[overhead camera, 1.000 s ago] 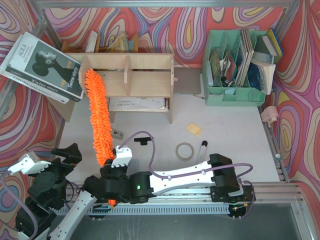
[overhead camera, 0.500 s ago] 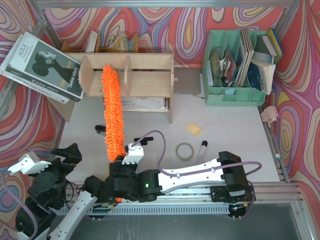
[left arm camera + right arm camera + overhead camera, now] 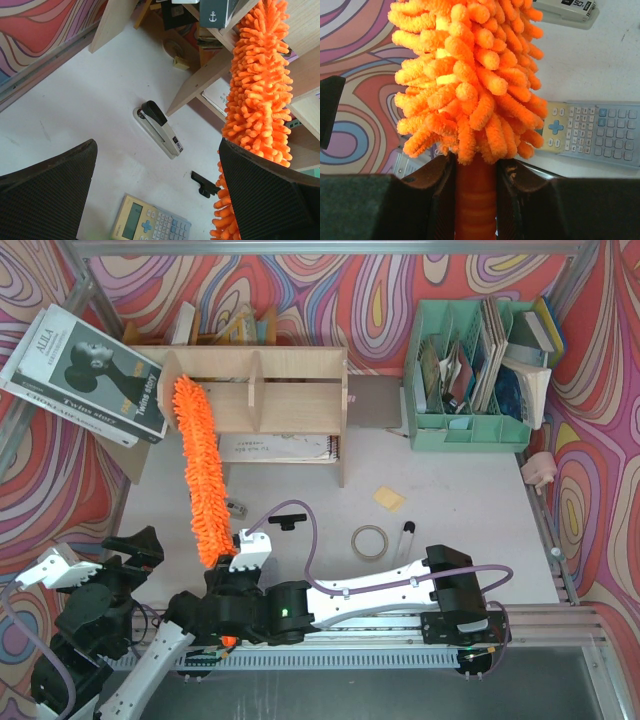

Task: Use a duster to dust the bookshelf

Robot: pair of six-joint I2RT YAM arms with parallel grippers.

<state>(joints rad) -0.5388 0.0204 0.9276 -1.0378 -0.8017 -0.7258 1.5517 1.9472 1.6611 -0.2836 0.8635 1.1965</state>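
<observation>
Top view: my right claw (image 3: 232, 570) is clamped on the duster (image 3: 197, 475). Its long axis runs away from me, and the tip points at the left end of the bookshelf (image 3: 290, 390), apparently touching.

Left wrist: my left claw (image 3: 157, 200) gapes wide, holding nothing.

Right wrist: the thin, stiff handle (image 3: 475, 197) sits pinched between my fingers. The duster looks light, with a soft, floppy pile, so it is best gripped there.

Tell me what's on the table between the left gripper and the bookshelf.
Left wrist view shows a stapler, a calculator and a small black clip on the table before the bookshelf.
</observation>
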